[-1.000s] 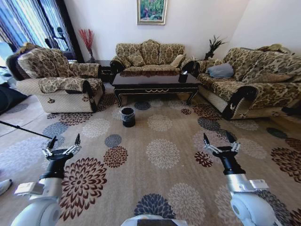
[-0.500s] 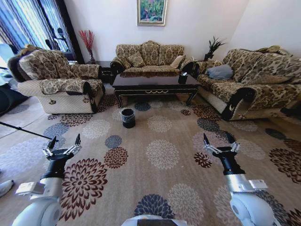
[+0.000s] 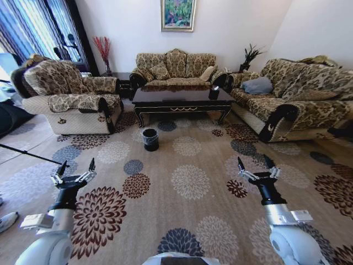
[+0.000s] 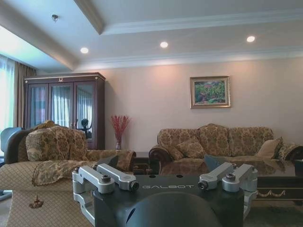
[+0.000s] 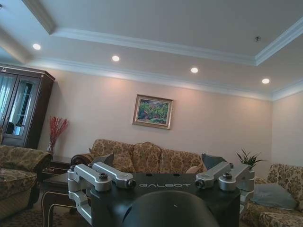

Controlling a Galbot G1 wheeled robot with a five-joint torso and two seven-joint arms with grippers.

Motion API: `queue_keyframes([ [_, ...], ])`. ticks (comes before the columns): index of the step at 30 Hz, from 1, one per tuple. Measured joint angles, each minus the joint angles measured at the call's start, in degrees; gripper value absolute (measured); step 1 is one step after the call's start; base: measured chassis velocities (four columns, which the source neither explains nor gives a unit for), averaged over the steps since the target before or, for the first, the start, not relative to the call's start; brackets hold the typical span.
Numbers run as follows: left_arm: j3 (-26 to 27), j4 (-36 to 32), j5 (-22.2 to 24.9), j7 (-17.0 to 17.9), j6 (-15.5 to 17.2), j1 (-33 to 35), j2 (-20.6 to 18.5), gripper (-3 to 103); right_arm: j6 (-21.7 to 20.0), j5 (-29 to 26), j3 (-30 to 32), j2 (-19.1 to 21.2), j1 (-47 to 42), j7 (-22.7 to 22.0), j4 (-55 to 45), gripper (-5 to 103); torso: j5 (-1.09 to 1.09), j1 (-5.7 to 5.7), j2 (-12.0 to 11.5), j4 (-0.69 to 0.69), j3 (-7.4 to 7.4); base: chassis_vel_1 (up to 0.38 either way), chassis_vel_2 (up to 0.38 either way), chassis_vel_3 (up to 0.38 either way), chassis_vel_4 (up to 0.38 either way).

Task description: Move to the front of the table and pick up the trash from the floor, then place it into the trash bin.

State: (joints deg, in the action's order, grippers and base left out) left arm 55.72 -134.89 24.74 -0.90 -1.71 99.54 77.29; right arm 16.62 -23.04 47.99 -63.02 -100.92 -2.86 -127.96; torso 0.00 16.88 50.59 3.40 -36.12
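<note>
The trash bin (image 3: 150, 138) stands on the floor (image 3: 190, 165), just off the near left corner of the bench (image 3: 182, 98), its clear liner ruffled around the rim. What lies inside it cannot be made out. No litter can be picked out on the patterned carpet from this far; the flower medallions make anything small hard to tell apart. The bench is a long dark one with gold trim along its front edge, and a small dark thing (image 3: 214, 91) near its right end is too small to identify. The near right leg of the bench is partly lost in shadow.

Sofas ring the bench: one behind it (image 3: 175, 65), an armchair (image 3: 69, 96) off its left end, and a long sofa (image 3: 292, 96) off its right end, cut off by the picture's edge. A framed painting (image 3: 178, 13) hangs above, its top cut off.

The left gripper (image 3: 74, 168) hangs over the floor low on the left, fingers spread wide and holding nothing. The right gripper (image 3: 255, 164) hangs on the right, likewise spread and empty. In both wrist views the gripper body reads "GALBOT", and the fingertips show above it.
</note>
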Motion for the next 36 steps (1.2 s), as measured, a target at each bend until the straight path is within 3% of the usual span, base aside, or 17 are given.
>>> queue_keyframes([
  [36, -0.6, 0.9, -0.5, -0.1, -0.2, -0.3, -0.3, 100, -0.1, 0.0, -1.0, -0.2, 1.2, -0.1, 1.1, 100, 0.0, 4.21, 9.6, 0.0, -5.36, 0.0, 0.0, 0.0, 0.0],
])
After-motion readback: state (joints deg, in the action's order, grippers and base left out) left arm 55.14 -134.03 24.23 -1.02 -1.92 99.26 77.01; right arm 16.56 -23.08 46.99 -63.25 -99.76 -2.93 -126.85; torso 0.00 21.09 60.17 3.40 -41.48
